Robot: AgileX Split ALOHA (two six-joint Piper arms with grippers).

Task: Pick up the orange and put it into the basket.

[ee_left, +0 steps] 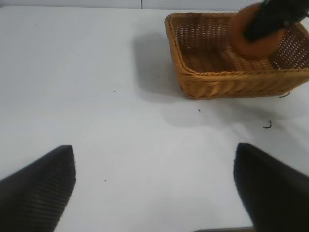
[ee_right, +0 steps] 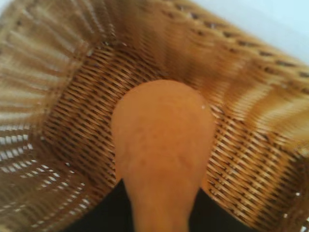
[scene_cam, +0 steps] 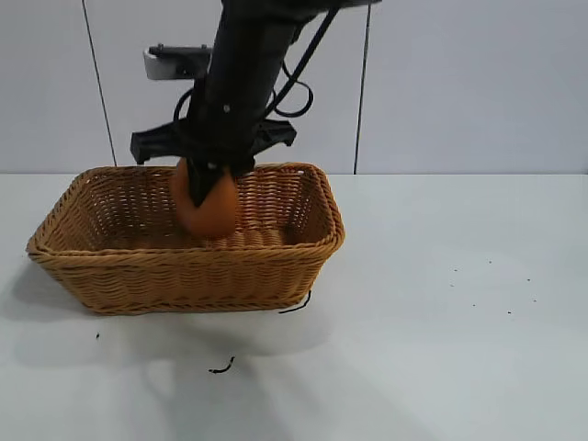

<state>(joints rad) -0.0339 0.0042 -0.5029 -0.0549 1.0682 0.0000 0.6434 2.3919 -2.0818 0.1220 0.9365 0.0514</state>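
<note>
My right gripper (scene_cam: 207,188) reaches down from above and is shut on the orange (scene_cam: 211,216). It holds the orange by its narrow top, inside the basket (scene_cam: 184,250), level with the rim and above the floor. In the right wrist view the orange (ee_right: 161,130) hangs between the dark jaws of the right gripper (ee_right: 161,208), over the woven floor of the basket (ee_right: 72,96). My left gripper (ee_left: 153,147) is open and empty over bare table. From there the basket (ee_left: 217,72) and the orange (ee_left: 251,46) show farther off.
The basket stands on a white table (scene_cam: 441,322) with a white panelled wall behind. Small black thread scraps lie in front of the basket (scene_cam: 220,367) and at its front corner (scene_cam: 296,305). A grey device (scene_cam: 175,62) is mounted on the right arm.
</note>
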